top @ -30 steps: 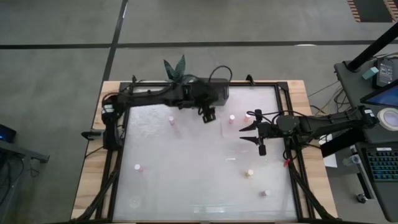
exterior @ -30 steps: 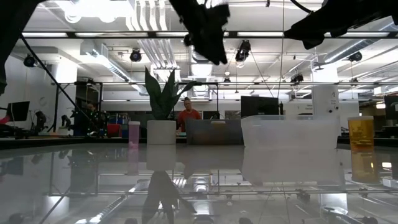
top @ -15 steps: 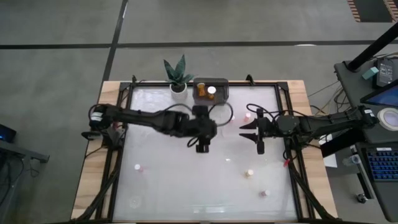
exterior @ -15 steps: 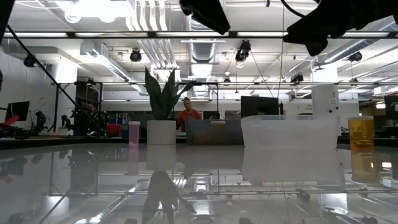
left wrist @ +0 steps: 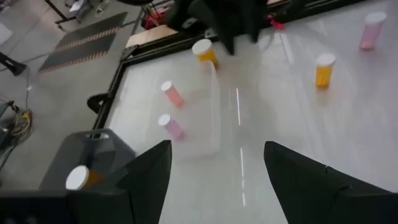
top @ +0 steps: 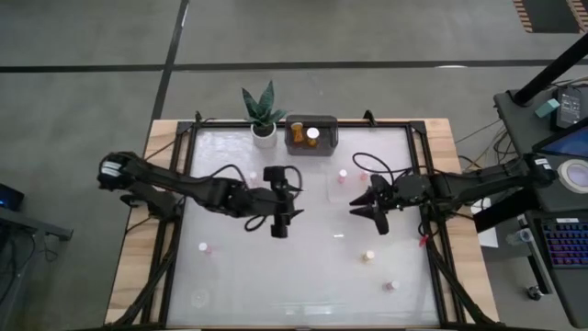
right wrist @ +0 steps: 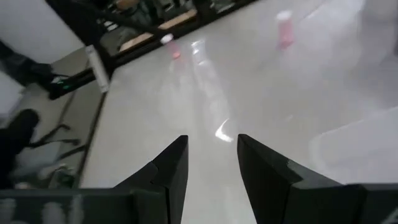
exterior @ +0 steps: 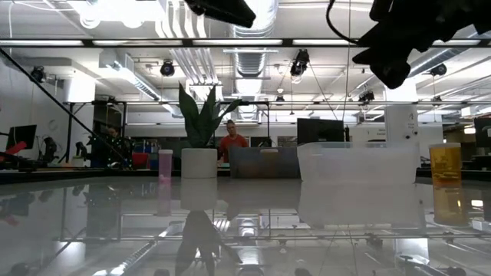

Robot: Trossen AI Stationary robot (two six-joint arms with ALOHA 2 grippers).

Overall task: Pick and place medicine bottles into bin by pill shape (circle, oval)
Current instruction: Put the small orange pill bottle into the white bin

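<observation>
Left gripper (top: 278, 223) is seen over the middle of the counter (top: 276, 285), fingers spread apart, nothing between them. In its wrist view the two fingers (left wrist: 149, 180) stand wide, with bare counter between.

Right gripper (top: 370, 204) is held above the right-centre of the counter, pointing toward the left arm; fingers are set close together with a narrow gap, nothing clamped.

Medicine bottles are noted scattered upright: a pinkish one (top: 342, 174) in the clear bin near the far middle, another (top: 252, 174) behind the left arm, one (top: 205, 247) at the near left, an amber one (top: 368, 256) at the near right and a pinkish one (top: 390, 286) nearer the front edge. A further amber bottle (top: 298, 133) and a white cap (top: 312, 134) are seen inside the grey bin (top: 327, 126) at the far edge, just beside the potted plant (top: 262, 115).

A second, clear bin (exterior: 357, 167) is visible in the low view.
</observation>
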